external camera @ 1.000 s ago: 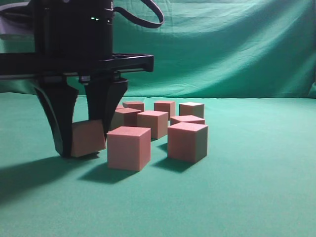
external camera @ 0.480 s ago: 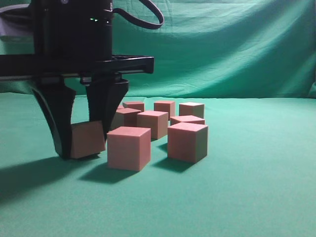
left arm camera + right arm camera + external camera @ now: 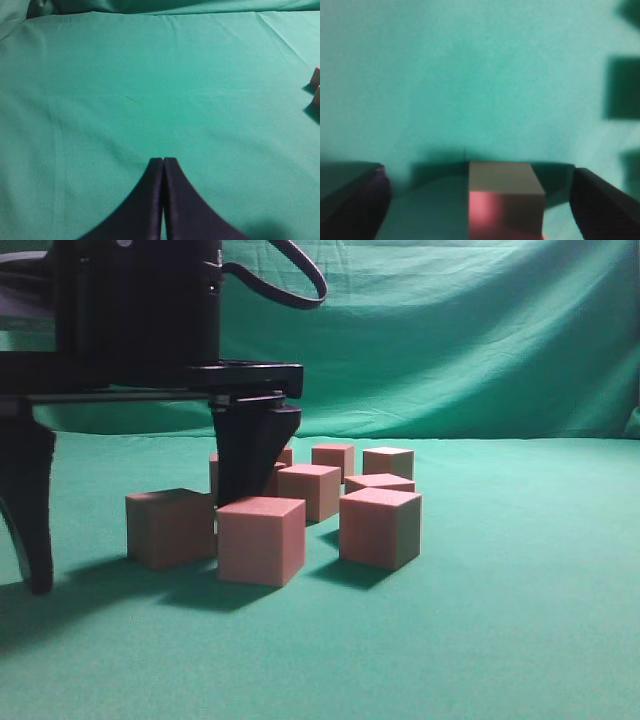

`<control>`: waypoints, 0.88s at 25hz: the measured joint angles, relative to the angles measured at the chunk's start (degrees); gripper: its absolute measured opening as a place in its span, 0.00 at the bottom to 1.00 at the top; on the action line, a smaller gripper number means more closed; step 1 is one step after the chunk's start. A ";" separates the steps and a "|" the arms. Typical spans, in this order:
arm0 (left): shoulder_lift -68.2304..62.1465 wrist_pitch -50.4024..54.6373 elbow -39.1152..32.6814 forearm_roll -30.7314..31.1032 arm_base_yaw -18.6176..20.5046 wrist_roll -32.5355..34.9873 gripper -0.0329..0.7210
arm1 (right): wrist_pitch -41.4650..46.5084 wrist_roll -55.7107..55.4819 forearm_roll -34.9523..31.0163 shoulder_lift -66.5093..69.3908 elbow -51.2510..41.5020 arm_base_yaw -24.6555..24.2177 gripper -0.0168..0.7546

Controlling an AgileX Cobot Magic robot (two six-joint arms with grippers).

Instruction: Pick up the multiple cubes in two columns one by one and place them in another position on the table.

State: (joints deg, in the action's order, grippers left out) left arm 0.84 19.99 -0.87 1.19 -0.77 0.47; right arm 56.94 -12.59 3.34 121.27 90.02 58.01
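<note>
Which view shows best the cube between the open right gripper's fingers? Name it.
The exterior view: the cube sits whole on the table, clear of both fingers. The right wrist view shows it blurred and cropped. The left wrist view misses it.

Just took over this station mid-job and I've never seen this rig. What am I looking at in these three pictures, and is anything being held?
It is a two-armed robot with pincer grippers. The exterior view looks along the table, covered in green cloth. The other two views come from cameras on each wrist. Several reddish-pink cubes stand on the cloth. The big black shape at the left of the exterior view is the right gripper, jaws spread wide on either side of one cube that rests on the cloth, not gripped. The right wrist view shows that same cube between the spread fingers. The left gripper is shut and empty, over bare cloth.
</note>
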 joint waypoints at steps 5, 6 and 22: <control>0.00 0.00 0.00 0.00 0.00 0.00 0.04 | 4.33 2.58 0.09 1.30 5.49 0.00 0.89; 0.00 0.00 0.00 0.00 0.00 0.00 0.04 | 5.21 2.95 0.39 1.41 7.68 0.00 0.89; 0.00 0.00 0.00 0.00 0.00 0.00 0.04 | 14.79 3.05 7.84 -9.47 34.42 0.00 0.02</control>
State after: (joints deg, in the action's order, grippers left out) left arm 0.84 19.99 -0.87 1.19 -0.77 0.47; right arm 71.74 -9.53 11.18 111.80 124.44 58.01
